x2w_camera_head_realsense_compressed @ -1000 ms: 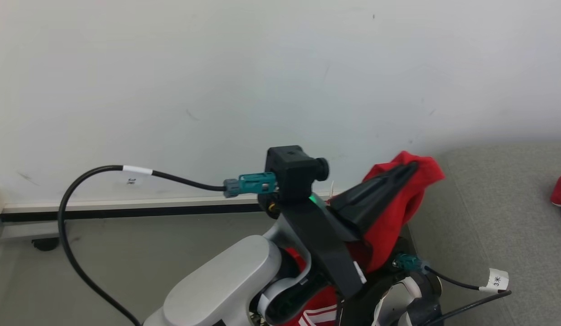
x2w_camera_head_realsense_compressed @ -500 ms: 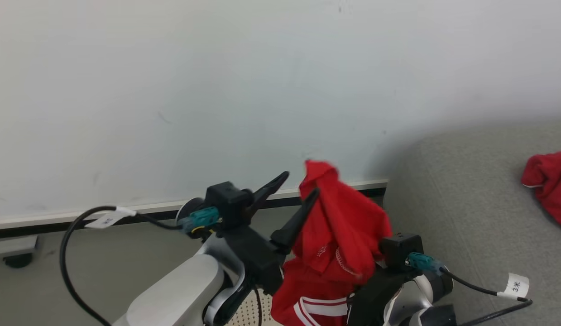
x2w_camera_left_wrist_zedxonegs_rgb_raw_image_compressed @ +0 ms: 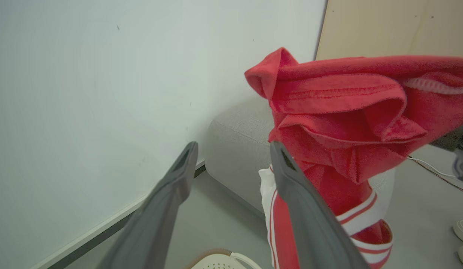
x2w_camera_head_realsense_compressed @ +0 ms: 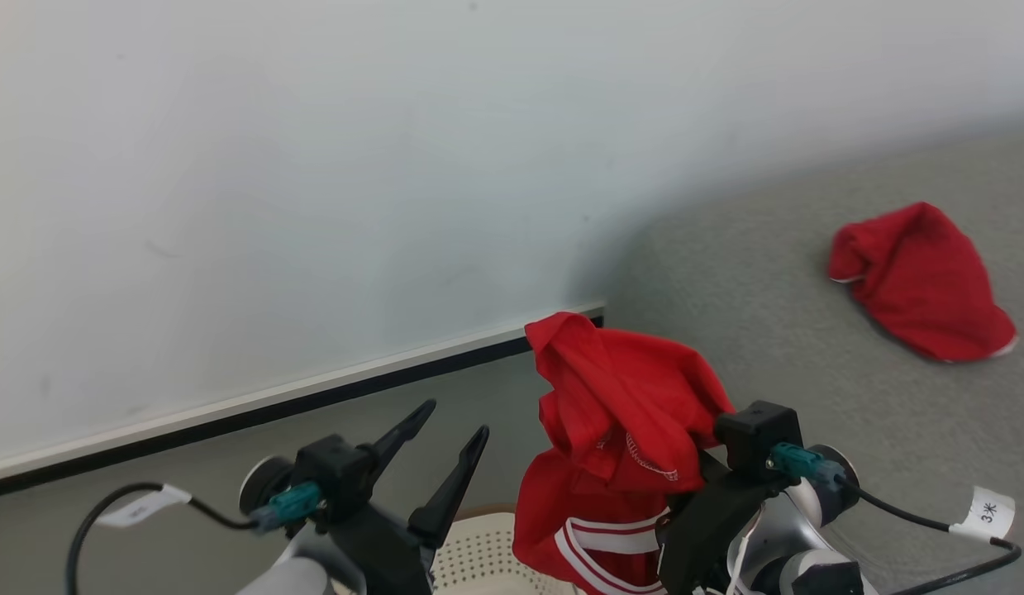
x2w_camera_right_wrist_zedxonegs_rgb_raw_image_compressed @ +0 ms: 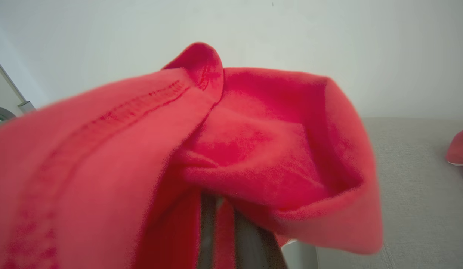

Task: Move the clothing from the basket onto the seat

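A red garment of the clothing (x2w_camera_head_realsense_compressed: 619, 405) with white stripes hangs over my right gripper (x2w_camera_right_wrist_zedxonegs_rgb_raw_image_compressed: 224, 220), which is shut on its fabric; the fingertips are buried in the folds. My left gripper (x2w_camera_head_realsense_compressed: 455, 419) stands open just left of the garment and apart from it, with nothing between its fingers (x2w_camera_left_wrist_zedxonegs_rgb_raw_image_compressed: 287, 175). Below both grippers, the basket (x2w_camera_head_realsense_compressed: 487, 554) shows its cream perforated wall and brown rim. A second red garment (x2w_camera_head_realsense_compressed: 921, 281) lies on the grey seat (x2w_camera_head_realsense_compressed: 768, 330) at the right.
A white wall (x2w_camera_head_realsense_compressed: 313, 165) with a dark baseboard (x2w_camera_head_realsense_compressed: 313, 392) stands close behind the grippers. Grey floor (x2w_camera_head_realsense_compressed: 189, 471) runs left of the seat's rounded corner (x2w_camera_left_wrist_zedxonegs_rgb_raw_image_compressed: 235, 142). Cables with white tags trail from both wrists.
The left gripper has opened, let go of the red garment and dropped to the lower left. The garment now hangs from the right gripper alone. The camera has swung, showing more of the seat.
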Robot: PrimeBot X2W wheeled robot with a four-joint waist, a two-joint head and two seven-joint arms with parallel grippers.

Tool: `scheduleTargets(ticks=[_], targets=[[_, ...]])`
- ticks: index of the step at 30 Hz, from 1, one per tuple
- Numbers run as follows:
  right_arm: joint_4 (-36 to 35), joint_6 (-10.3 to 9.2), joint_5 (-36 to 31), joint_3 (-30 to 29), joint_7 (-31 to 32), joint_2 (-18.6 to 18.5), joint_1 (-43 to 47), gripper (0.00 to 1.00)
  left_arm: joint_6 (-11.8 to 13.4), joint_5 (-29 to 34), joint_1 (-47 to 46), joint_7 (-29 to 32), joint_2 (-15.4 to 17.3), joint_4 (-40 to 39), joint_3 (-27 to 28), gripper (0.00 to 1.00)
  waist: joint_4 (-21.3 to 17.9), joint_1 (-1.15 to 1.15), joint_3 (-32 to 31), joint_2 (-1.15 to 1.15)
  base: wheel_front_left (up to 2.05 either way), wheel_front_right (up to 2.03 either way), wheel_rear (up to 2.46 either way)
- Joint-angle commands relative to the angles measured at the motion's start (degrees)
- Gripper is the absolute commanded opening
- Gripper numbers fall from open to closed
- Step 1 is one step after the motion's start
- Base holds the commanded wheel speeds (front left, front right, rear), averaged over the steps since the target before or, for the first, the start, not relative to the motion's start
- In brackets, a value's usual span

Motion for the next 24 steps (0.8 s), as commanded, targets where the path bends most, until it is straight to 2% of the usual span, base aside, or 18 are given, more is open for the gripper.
scheduleTargets(ticks=[1,7,14,18,24], targets=[[-1.31,0.0,-0.39,0.24,0.51,-0.73,-0.22,0.0,0.06,-0.99,2.24,-0.62,0.61,-0.51,0.67,1.0,-6.16,0.0,1.36,0.0,0.0,0.0,0.0],[-4.81,0.0,-0.58,-0.59,2.13,-1.93,0.63,0.0,-0.58,-1.29,6.51,-1.35,1.62,-2.69,2.74,1.0,-12.98,0.0,2.71,0.0,0.0,0.0,0.0],[-7.4,0.0,-1.03,-2.19,3.24,-2.71,1.79,0.0,-5.73,1.57,12.1,-1.53,2.43,-5.81,6.58,1.0,-20.12,0.0,5.19,0.0,0.0,0.0,0.0],[-9.21,0.01,-2.04,-5.14,3.3,-2.11,3.48,0.0,-7.8,2.03,12.18,-1.01,3.4,-3.36,5.8,1.0,-21.71,0.0,7.36,0.0,0.0,0.0,0.0],[-11.65,0.0,-3.65,-9.07,3.63,-0.59,6.87,0.0,-8.4,1.25,9.54,3.47,4.56,-2.59,5.1,1.0,-22.84,0.0,9.89,0.0,0.0,0.0,0.0]])
